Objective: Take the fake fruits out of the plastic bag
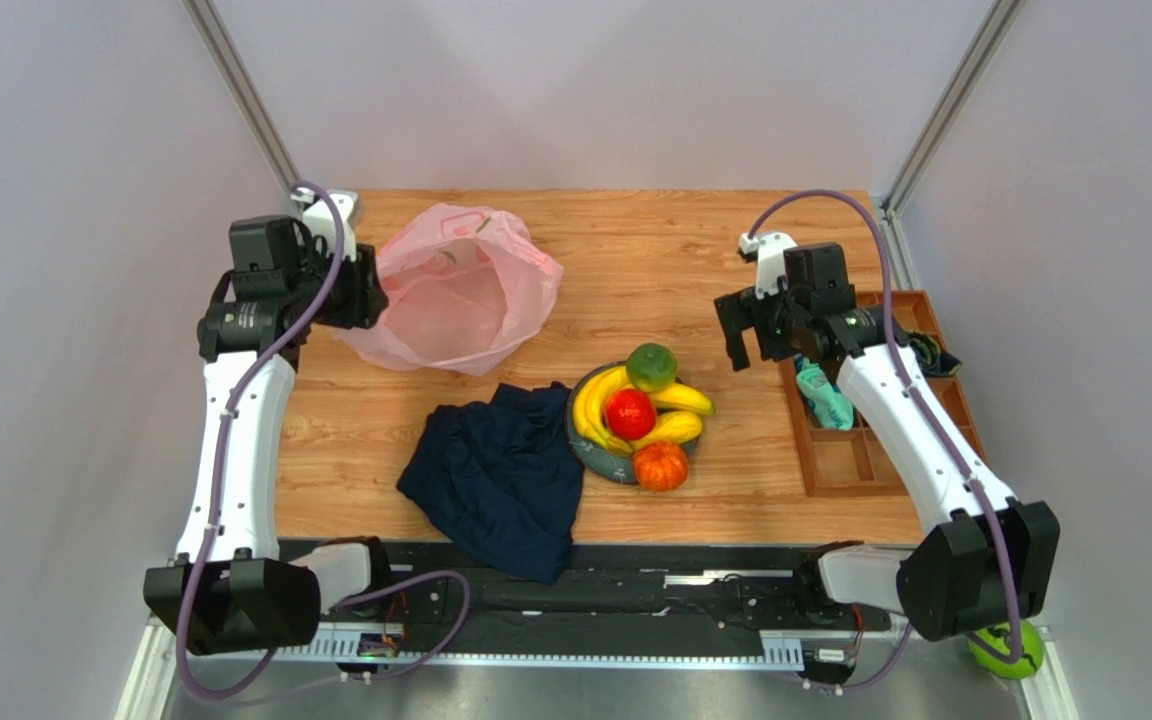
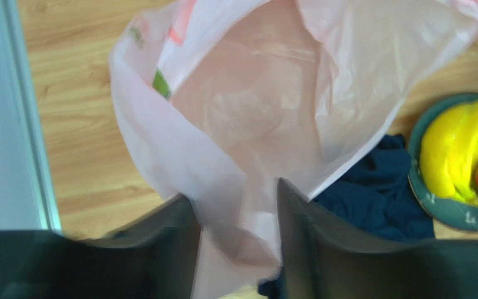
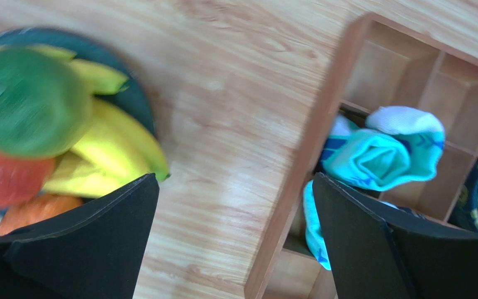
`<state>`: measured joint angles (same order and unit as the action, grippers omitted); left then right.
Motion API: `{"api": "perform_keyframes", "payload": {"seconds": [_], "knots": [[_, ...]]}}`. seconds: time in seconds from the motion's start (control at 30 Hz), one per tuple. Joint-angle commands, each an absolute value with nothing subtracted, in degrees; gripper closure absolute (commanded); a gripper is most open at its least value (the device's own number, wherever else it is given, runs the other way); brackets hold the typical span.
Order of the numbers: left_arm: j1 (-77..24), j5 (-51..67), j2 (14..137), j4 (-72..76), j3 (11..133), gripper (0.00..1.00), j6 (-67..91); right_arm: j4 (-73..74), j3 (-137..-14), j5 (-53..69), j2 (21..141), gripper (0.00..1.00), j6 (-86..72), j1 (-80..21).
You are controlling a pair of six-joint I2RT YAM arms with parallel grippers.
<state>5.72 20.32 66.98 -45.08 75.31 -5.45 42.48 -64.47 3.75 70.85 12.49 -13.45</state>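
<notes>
Fake fruits (image 1: 629,413) lie on the plate (image 1: 593,455); the plastic bag (image 1: 447,293) is judged emptied. Left gripper (image 2: 235,192) is parted around its film; right gripper (image 3: 235,177) is spread, empty.

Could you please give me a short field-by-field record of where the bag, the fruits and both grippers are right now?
plastic bag: far left of the table, mouth open, no fruit visible inside
fake fruits: bananas, green, red and orange pieces piled on the plate
left gripper: fingers apart, bag film between them; grip unclear
right gripper: open, empty, above bare wood between plate and wooden tray
navy cloth: crumpled, against the plate's left side
</notes>
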Motion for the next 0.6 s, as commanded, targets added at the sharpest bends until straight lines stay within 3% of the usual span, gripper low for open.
{"api": "perform_keyframes", "payload": {"seconds": [0.0, 0.57], "knots": [[5.98, 8.95, 65.23, -42.98, 74.89, 0.01, -8.71, 38.07, -68.82, -5.37, 70.93, 0.00, 4.13, -11.26], [6.06, 30.23, 51.59, -45.97, 69.08, 0.01, -7.74, 39.02, -69.61, -1.32, 73.39, 0.02, 8.87, -11.25]]}}
